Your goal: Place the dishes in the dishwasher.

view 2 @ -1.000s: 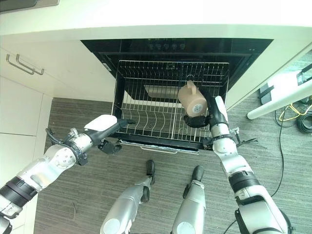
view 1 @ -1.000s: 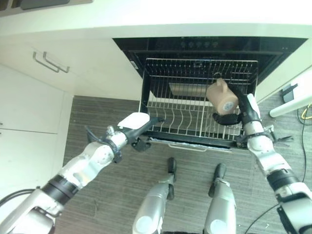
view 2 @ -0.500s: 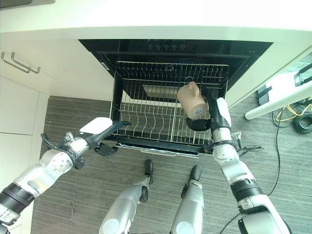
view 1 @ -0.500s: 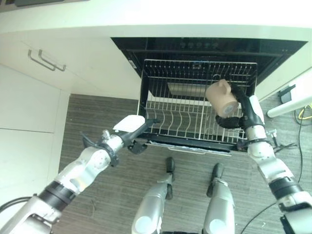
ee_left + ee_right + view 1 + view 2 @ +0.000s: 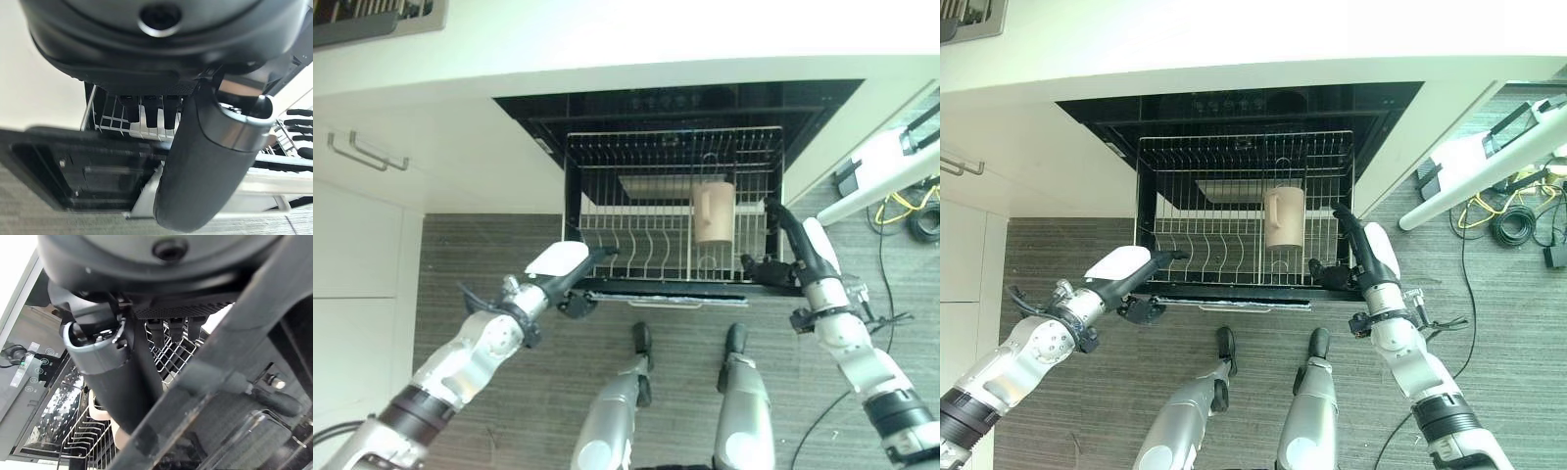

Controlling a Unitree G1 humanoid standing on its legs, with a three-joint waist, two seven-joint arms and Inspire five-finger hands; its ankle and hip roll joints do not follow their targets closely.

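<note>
A tan mug [image 5: 713,211] lies on its side in the right part of the pulled-out wire rack [image 5: 607,196] of the dishwasher, its handle turned to the left. No hand touches it. My right hand [image 5: 795,253] is open, its fingers straight, just off the rack's front right corner and a little to the right of the mug. My left hand [image 5: 570,271], with a white cover on its back, is open too and reaches toward the rack's front left corner. In the left wrist view its straight fingers [image 5: 145,108] point at the rack's wires.
The dark dishwasher opening [image 5: 675,103] lies under a pale counter [image 5: 626,39]. White cupboards with bar handles [image 5: 367,152] stand to the left. A white stand [image 5: 886,171] and coiled cables [image 5: 925,220] are on the grey floor at the right.
The right hand, which held the mug tilted above the rack, has set it down in the rack, let go and drawn back to the front right corner. The camera has shifted.
</note>
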